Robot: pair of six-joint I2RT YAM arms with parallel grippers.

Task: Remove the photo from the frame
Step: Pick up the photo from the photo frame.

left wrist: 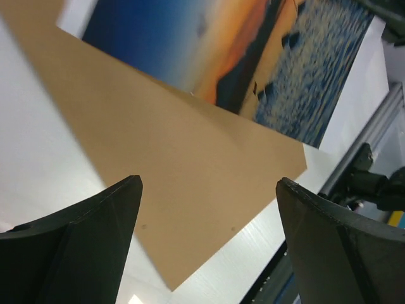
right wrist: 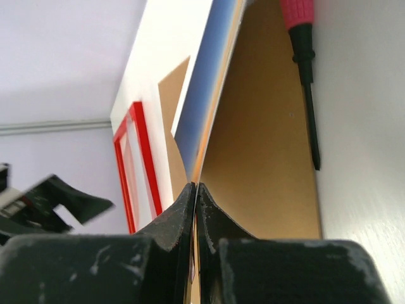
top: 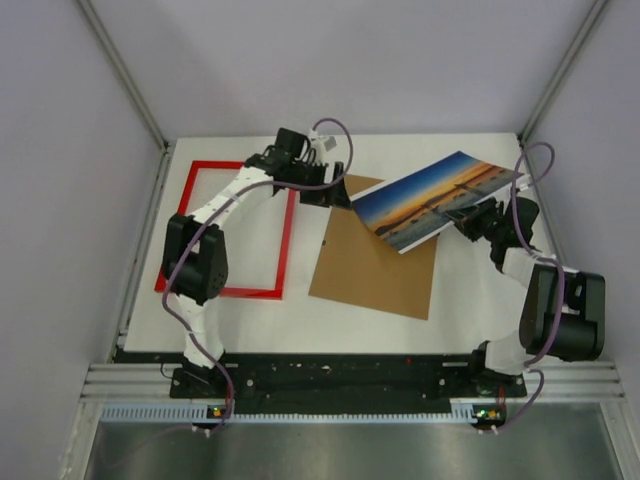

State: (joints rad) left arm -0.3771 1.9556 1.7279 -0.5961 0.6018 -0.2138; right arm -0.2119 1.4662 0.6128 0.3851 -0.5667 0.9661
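Top, left-wrist and right-wrist views of the removal step. The photo [top: 437, 198] is hanging clear of the frame [top: 220, 292], which is lying flat and empty on the left part of the table [top: 460, 300], well apart from the print. The right gripper [right wrist: 195, 190] is pinching the photo by its right edge, jaws closed tight on the sheet, and is holding it raised and tilted above the far right corner of the brown backing board [top: 375, 270]. The left gripper [left wrist: 209, 183] is hovering with its jaws spread wide and holding nothing, just beside the print's low left corner and over the board. A screwdriver [right wrist: 306, 69] is lying on the table beside the board. The separation is judged to be done, with only the setting-down remaining. To do it well, the right arm should be carrying the sheet slowly so that it is not flapping or slipping in the one-edge pinch, lowering the free edge first onto bare table away from frame and screwdriver, and opening only once the print is lying flat; the left fingers should be keeping clear of the corner.
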